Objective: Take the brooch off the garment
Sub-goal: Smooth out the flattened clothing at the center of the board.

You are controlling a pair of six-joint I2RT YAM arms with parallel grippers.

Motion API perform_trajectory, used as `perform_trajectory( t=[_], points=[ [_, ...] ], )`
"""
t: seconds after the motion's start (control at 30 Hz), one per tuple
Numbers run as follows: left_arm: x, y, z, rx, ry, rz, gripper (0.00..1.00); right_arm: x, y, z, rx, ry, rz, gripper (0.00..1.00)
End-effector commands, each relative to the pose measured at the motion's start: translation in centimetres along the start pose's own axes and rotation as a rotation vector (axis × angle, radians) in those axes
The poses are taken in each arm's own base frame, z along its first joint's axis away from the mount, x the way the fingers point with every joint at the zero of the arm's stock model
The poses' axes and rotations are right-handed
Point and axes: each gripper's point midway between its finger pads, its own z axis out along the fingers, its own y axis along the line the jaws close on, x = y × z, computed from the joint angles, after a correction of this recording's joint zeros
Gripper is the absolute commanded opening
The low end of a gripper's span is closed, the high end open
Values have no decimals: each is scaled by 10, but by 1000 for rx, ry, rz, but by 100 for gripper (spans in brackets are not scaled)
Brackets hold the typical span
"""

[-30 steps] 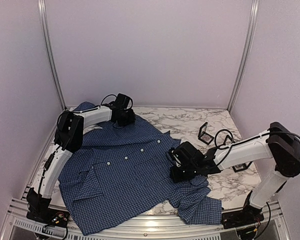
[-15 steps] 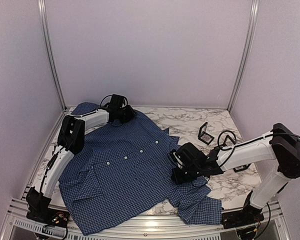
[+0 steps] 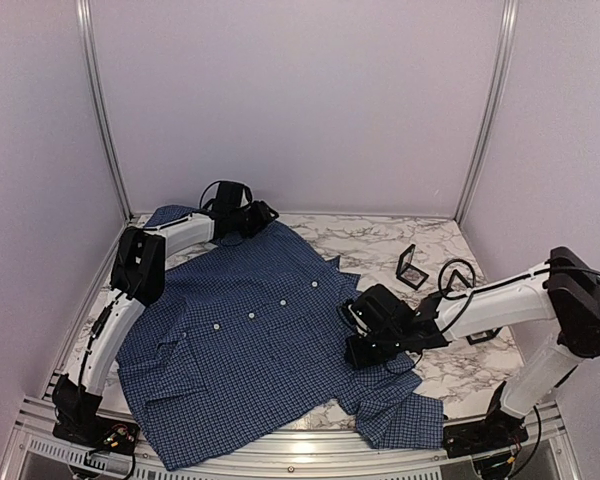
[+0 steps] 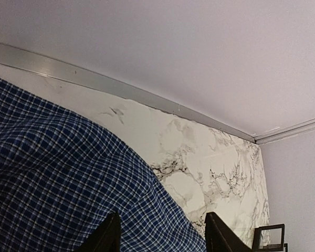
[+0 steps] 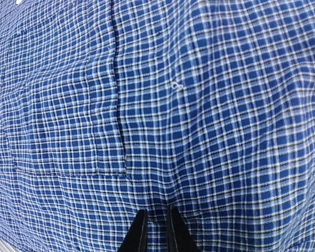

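Right, the shirt [image 3: 250,340] lies spread flat across the lower left and middle of the top view, front side up. Its line of white buttons [image 3: 283,301] gives the long axis: a diagonal climbing from lower left to upper right. One sleeve trails off to the lower right, toward the near edge of the marble table [image 3: 380,235].

The brooch? I cannot pick it out in any view.

Up at the shirt's far edge, upper left of centre, sits the left gripper [image 3: 263,212]. From its wrist camera the two dark fingers [image 4: 111,236] stand clearly apart at the bottom of the frame, about half spread. Checked cloth and bare marble show in the gap and nothing is clamped. A small black frame [image 4: 270,236] peeks in at the lower right corner there.

Over to the right gripper [image 3: 355,348], low on the cloth right of centre in the top view. Its wrist camera is full of blue check, a chest pocket [image 5: 63,115] at left. The fingers [image 5: 140,233] at the bottom edge are nearly together, only a sliver between them, and creases in the fabric run down and gather at their tips: a narrow pinch on the shirt.
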Motion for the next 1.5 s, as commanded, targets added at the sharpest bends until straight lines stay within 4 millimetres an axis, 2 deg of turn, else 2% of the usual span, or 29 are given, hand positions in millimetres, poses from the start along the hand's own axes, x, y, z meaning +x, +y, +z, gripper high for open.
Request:
perform_trajectory(
  t=[0.0, 0.07, 0.17, 0.3, 0.4, 0.57, 0.7, 0.77, 0.9, 1.1, 1.17, 1.47],
  points=[
    [-40, -62, -53, 48, -53, 77, 56, -28, 9, -23, -13, -74, 26, 14],
    [-37, -64, -77, 13, -70, 99, 56, -47, 15, -32, -30, -120, 36, 14],
    [-32, -45, -123, -110, -109, 113, 56, -72, 23, -44, -47, -192, 37, 15],
    [-10, -14, -177, -226, -95, 110, 53, -100, 4, -45, -26, -247, 84, 15],
    [18, -2, -198, -240, -38, 114, 52, -126, -17, -45, 4, -307, 114, 16],
    [69, 23, -206, -301, 87, 126, 48, -178, -49, -38, 26, -385, 166, 24],
    [97, 25, -210, -330, 137, 147, 47, -219, -67, -25, 50, -421, 182, 37],
    [109, 25, -212, -337, 156, 154, 46, -231, -73, -16, 57, -420, 185, 42],
    [134, 37, -217, -388, 207, 168, 44, -242, -90, 2, 93, -401, 200, 46],
    [150, 56, -227, -433, 232, 153, 42, -241, -112, 11, 123, -393, 209, 49],
    [153, 60, -229, -446, 238, 152, 42, -243, -115, 14, 90, -399, 205, 50],
    [166, 74, -236, -478, 261, 139, 42, -261, -101, 40, -50, -374, 176, 49]
  ],
)
